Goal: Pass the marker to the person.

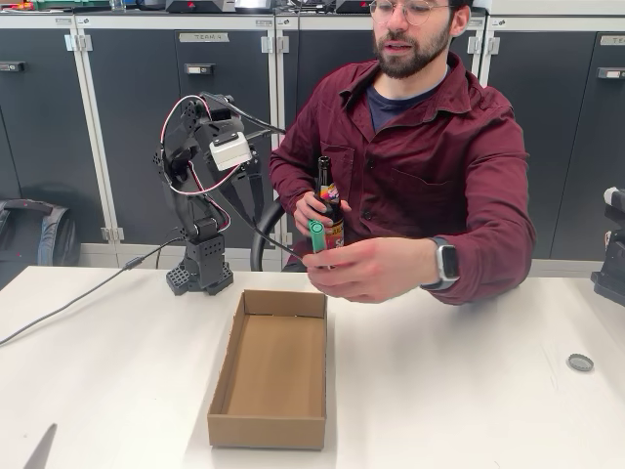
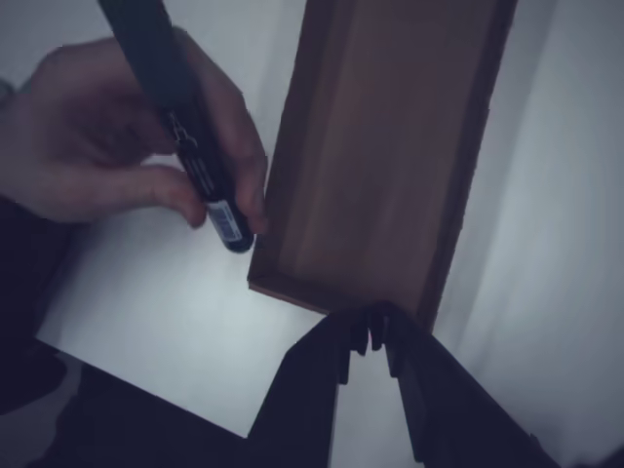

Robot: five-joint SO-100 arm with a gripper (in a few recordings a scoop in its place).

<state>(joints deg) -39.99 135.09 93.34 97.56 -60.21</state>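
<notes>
While the person point(image 1: 420, 147) sits behind the white table point(image 1: 469, 391), the marker point(image 1: 317, 235) is in their hand point(image 1: 366, 269), green cap up, held above the far end of an open cardboard box point(image 1: 271, 371); their other hand point(image 1: 314, 210) grips a dark glass bottle point(image 1: 328, 200) just behind the marker; in the wrist view the marker point(image 2: 180, 127) looks dark, its end just beside the box's near corner; the black arm point(image 1: 205, 195) stands folded at the table's back edge, its gripper a short way left of the marker; the gripper point(image 2: 370, 336) holds nothing, its fingertips nearly touching; a small round lid point(image 1: 580, 362) lies at the table's right.
</notes>
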